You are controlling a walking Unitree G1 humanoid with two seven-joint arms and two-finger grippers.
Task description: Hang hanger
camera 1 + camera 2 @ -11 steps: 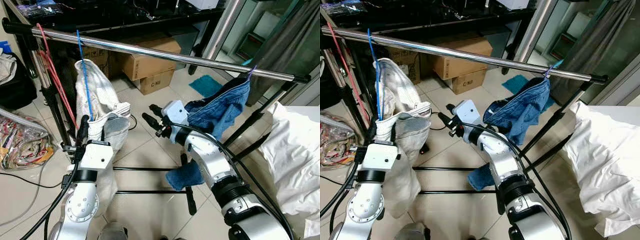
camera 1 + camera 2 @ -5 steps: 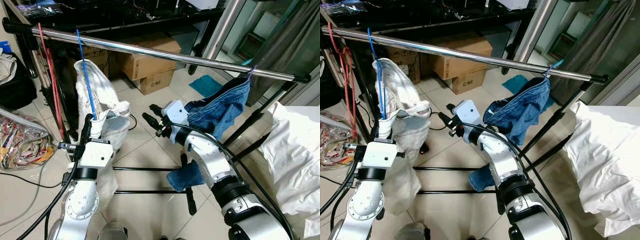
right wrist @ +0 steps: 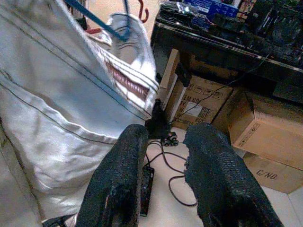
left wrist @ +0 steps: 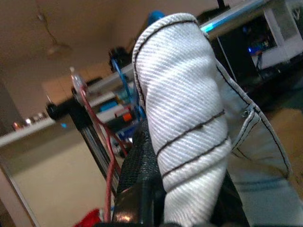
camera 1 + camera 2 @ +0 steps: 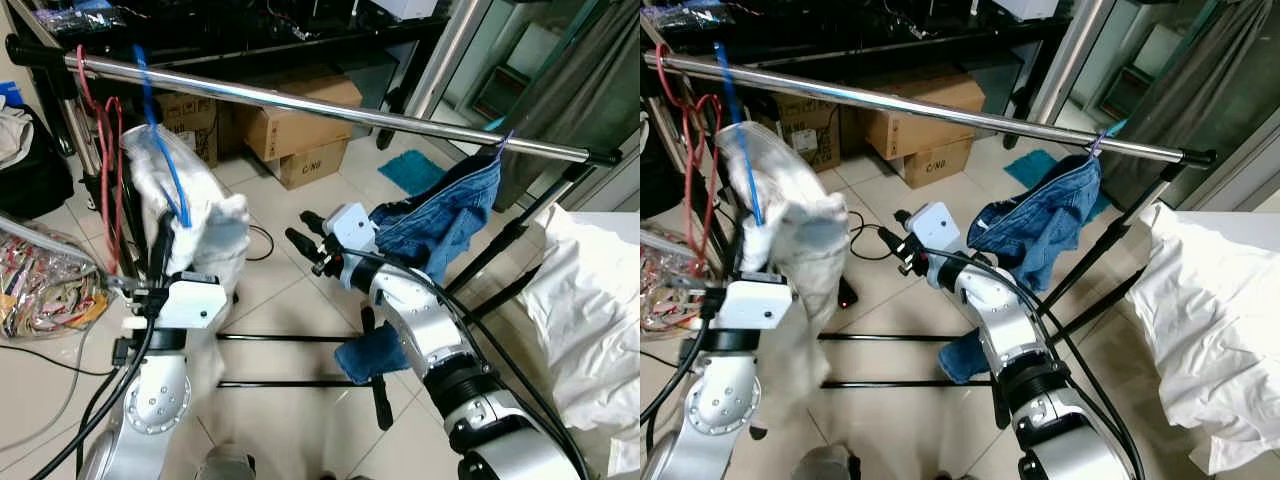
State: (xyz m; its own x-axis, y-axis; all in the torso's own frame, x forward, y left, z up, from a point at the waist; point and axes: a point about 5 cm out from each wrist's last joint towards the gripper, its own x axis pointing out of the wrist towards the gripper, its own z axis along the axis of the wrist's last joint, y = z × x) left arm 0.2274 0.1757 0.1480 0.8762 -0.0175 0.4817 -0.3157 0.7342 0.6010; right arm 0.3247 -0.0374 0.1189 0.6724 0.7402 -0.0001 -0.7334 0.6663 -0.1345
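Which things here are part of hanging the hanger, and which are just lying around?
Part of the job:
blue hanger
white garment on it
metal rail
left gripper, holding the garment

Just lying about:
denim garment hanging on the rail
cardboard boxes
red hangers
white bedding

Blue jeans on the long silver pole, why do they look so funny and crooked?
The blue denim jeans hang bunched and lopsided from one corner near the right end of the shiny metal rail, with a leg trailing down to the tiled floor. The white trousers on the blue wire hanger, held by the left tool, also look crumpled.
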